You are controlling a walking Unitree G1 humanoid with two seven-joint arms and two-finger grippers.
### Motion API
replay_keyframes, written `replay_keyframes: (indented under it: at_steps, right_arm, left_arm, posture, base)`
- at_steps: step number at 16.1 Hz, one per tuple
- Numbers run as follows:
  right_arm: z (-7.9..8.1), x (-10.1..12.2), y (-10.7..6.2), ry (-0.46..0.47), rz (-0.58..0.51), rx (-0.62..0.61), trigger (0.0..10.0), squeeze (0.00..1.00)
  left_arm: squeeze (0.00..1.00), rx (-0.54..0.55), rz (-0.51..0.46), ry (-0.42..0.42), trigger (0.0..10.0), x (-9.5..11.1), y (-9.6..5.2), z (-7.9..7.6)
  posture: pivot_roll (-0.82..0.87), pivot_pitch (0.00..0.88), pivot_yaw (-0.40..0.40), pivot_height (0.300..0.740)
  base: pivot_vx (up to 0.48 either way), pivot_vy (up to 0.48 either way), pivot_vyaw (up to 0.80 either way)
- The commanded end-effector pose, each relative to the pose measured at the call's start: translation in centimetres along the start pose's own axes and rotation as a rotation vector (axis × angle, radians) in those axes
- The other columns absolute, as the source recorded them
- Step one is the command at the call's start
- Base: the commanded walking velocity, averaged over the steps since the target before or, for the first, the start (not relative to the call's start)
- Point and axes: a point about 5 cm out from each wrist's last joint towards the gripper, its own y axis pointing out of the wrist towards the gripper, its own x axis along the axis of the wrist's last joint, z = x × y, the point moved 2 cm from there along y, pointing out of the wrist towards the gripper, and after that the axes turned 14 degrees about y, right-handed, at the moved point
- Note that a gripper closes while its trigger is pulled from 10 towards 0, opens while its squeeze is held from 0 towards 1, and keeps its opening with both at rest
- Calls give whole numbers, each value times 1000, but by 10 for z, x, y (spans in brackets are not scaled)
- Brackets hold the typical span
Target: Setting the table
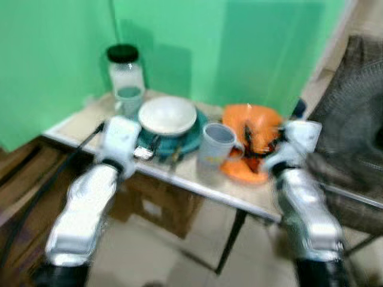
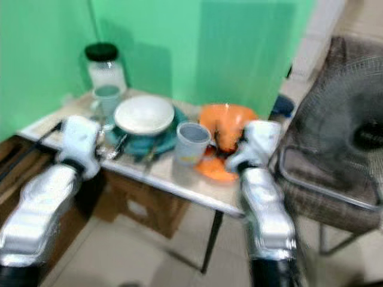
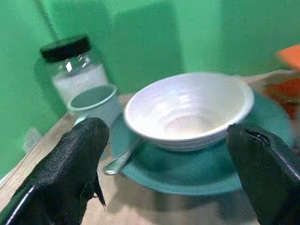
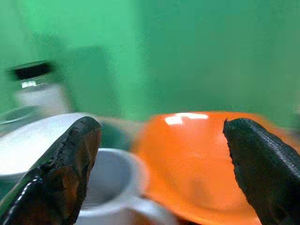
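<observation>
A white bowl [image 1: 167,115] sits on a teal plate [image 1: 192,139] on the small table [image 1: 78,122], with cutlery [image 3: 123,158] lying on the plate's near side. A grey mug [image 1: 215,143] stands to its right, beside an orange bowl [image 1: 251,122] on an orange plate [image 1: 242,170]. A small teal cup [image 1: 128,98] and a black-lidded glass jar [image 1: 124,69] stand behind. My left gripper [image 3: 171,154] is open, just short of the white bowl. My right gripper [image 4: 159,154] is open, facing the mug [image 4: 110,187] and orange bowl [image 4: 197,159].
Green walls close off the back and left. A dark wire fan [image 1: 353,125] stands close on the right of the table. A cardboard box [image 1: 158,206] sits under the table on a tiled floor. A dark cable [image 1: 42,185] trails at the left.
</observation>
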Motion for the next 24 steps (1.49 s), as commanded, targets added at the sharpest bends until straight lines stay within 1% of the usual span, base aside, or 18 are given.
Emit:
replay_keyframes:
  at_steps: [1, 3, 4, 6, 7, 8, 9, 10, 11, 12, 14, 15, 16, 18, 20, 21, 22, 24]
  right_arm:
    - [-10, 7, -2, -14, -11, 1, 10000, 0]
    - [-6, 16, -2, -48, -1, 113, 10000, 0]
    - [-5, 18, -2, -59, 0, 130, 10000, 0]
    - [-2, 24, -2, -86, 24, 229, 10000, 0]
    - [-1, 27, -5, -106, 52, 323, 10000, 0]
    - [-1, 28, -6, -116, 70, 365, 10000, 529]
    - [-1, 31, -5, -140, 103, 423, 10000, 1000]
    - [0, 31, -4, -155, 121, 456, 10000, 1000]
    - [7, 30, -1, -234, 203, 570, 10000, 1000]
    - [8, 29, -1, -257, 225, 598, 10000, 1000]
    - [21, 21, 7, -358, 352, 734, 10000, 1000]
    - [25, 17, 9, -399, 402, 776, 10000, 1000]
    - [26, 12, 10, -449, 457, 804, 10000, 1000]
    - [28, 8, 16, -496, 491, 809, 10000, 1000]
    - [32, 2, 28, -532, 520, 768, 10000, 1000]
    - [33, 0, 33, -536, 525, 740, 10000, 627]
    - [34, -2, 37, -542, 527, 727, 10000, 0]
    - [37, -6, 44, -543, 544, 720, 10000, 0]
  left_arm:
    - [0, -33, -56, 18, 10000, 13, 2, -6]
    - [0, -90, -104, 24, 10000, 22, -3, -10]
    - [0, -97, -113, 27, 10000, 23, -4, -11]
    - [0, -120, -129, 29, 10000, 25, -7, -11]
    - [0, -167, -132, 49, 10000, 24, -9, -14]
    - [0, -194, -133, 57, 10000, 24, -11, -15]
    - [0, -230, -123, 57, 10000, 23, -11, -16]
    - [0, -241, -121, 57, 10000, 22, -11, -16]
    - [0, -300, -121, 61, 10000, 21, -13, -16]
    - [0, -320, -122, 62, 10000, 20, -13, -17]
    - [0, -490, -110, 82, 10000, 14, -28, -23]
    - [0, -553, -110, 94, 10000, 12, -34, -25]
    - [0, -594, -106, 98, 10000, 10, -38, -26]
    - [0, -651, -95, 90, 10000, 8, -44, -26]
    - [0, -684, -60, 103, 10000, -1, -51, -25]
    - [0, -684, -53, 105, 10000, -3, -52, -23]
    - [0, -687, -50, 104, 10000, -4, -53, -23]
    - [0, -699, -41, 109, 10000, -6, -54, -23]
  posture:
    - [87, 0, -26, 740]
    - [92, 0, -35, 740]
    - [92, 0, -35, 740]
    - [91, 0, -37, 740]
    - [90, 0, -40, 740]
    - [88, 0, -41, 740]
    - [84, 0, -40, 740]
    - [84, 0, -40, 740]
    - [71, 0, -34, 740]
    - [70, 0, -33, 740]
    - [64, 0, -35, 740]
    - [66, 0, -38, 740]
    - [68, 0, -41, 740]
    - [69, 0, -46, 740]
    - [67, 0, -48, 740]
    - [66, 0, -49, 740]
    - [66, 0, -50, 740]
    - [67, 0, -53, 740]
  base:
    - [244, 0, 0]
    - [0, 0, 0]
    - [0, 0, 0]
    - [0, 0, 0]
    - [0, 0, 0]
    - [0, 0, 0]
    - [0, 0, 0]
    - [0, 0, 0]
    - [0, 0, 0]
    - [0, 0, 0]
    - [0, 0, 0]
    - [0, 0, 0]
    - [0, 0, 0]
    - [0, 0, 0]
    - [0, 0, 0]
    - [0, 0, 0]
    - [0, 0, 0]
    - [0, 0, 0]
